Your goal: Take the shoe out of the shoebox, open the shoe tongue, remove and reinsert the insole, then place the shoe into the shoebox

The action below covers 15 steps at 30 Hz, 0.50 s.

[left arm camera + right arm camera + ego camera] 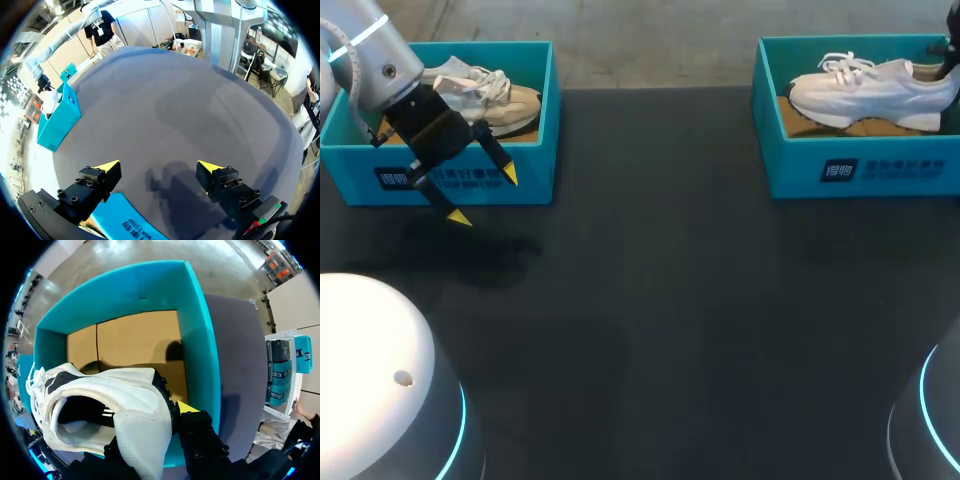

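The left gripper (483,196) hangs well above the table (670,300), right in front of the left box (548,110), with its two yellow tips spread wide and nothing between them. From its own wrist camera a strip of that box shows just under the fingers, with bare table ahead. Inside the box lies a beige shoe (505,100), its laces bunched on top.

Across the table, well apart, stands the right box (860,165) with the white shoe (870,90) inside, held above the brown floor of the box. The right gripper (952,58) is down at the shoe's heel. Its wrist camera looks straight into the shoe's opening and the heel collar fills the space in front of it. Much of the gripper is hidden behind the heel, but it has closed on the shoe.
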Available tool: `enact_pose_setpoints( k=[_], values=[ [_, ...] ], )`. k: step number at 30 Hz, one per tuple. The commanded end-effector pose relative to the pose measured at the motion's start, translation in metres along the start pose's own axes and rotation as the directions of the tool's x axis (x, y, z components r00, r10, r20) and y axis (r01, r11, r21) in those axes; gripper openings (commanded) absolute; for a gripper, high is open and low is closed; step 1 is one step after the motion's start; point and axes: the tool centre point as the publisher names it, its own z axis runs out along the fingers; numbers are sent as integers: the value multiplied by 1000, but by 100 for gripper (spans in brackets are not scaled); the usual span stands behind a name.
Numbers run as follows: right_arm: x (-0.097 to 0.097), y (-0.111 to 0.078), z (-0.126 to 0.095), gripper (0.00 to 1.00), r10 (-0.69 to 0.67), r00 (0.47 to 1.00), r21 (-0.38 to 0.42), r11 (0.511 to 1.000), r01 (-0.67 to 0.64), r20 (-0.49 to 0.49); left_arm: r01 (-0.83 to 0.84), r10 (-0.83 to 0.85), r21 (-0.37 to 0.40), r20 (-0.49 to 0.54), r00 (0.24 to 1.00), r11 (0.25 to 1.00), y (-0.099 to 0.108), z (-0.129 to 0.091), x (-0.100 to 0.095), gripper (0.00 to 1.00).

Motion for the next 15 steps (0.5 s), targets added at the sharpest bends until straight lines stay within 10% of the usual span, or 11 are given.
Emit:
enact_pose_setpoints(
  k=[1,15],
  values=[
    [-2,3,4,0,-2,1000,3,1000,2,-3,0,0,-1,-4,1000,1000,0,0,-1,100],
    [-16,-8,15,0,13,1000,7,1000,-13,9,0,0,-1,-4,1000,1000,0,0,-1,100]
  ],
)
